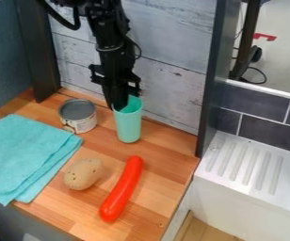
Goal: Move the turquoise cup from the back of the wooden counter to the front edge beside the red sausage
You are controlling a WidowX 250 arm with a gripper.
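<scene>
Wood table point(166, 181): teal cloth point(28, 155) flat at L edge of view. Black gripper point(118, 106) down at mouth of upright mint cup point(128, 124), by back wall point(173, 92); contact unclear, can't tell if spread or pinching. Red sausage point(122, 188) in front, can point(78, 116) L of cup, potato point(83, 174) btwn cloth & sausage.

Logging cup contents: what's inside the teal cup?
In the teal cup, some inner wall shows near the rim. The gripper covers part of the mouth; its tip dips inside. The bottom is hidden.
</scene>
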